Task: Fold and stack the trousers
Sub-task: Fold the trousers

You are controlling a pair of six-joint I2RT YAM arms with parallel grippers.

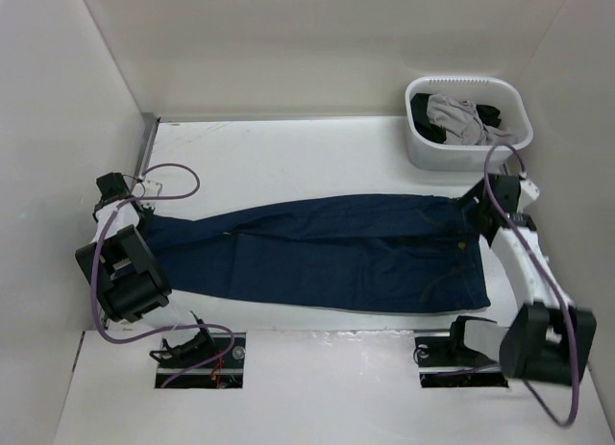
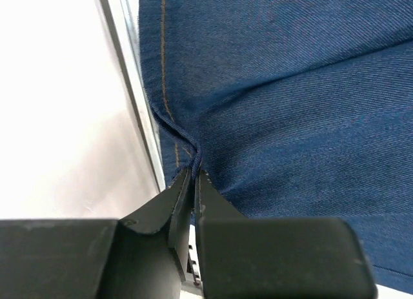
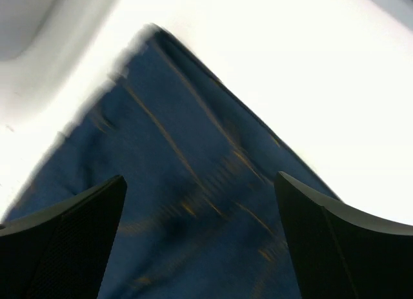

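Observation:
The dark navy trousers [image 1: 327,253] lie flat across the table, folded lengthwise, waistband to the right and leg ends to the left. My left gripper [image 1: 144,212] is shut on the hem of the leg ends; in the left wrist view its jaws [image 2: 195,173] pinch a pucker of denim [image 2: 290,118] with orange stitching. My right gripper [image 1: 471,207] is open over the waistband's far corner; in the right wrist view its fingers [image 3: 84,215] stand wide apart above the blurred denim [image 3: 193,183], not holding it.
A white basket [image 1: 423,147] at the back right holds a light grey garment [image 1: 456,118] and a black garment [image 1: 490,113]. White walls close the left, back and right sides. A metal strip [image 2: 129,86] runs along the left wall beside the hem.

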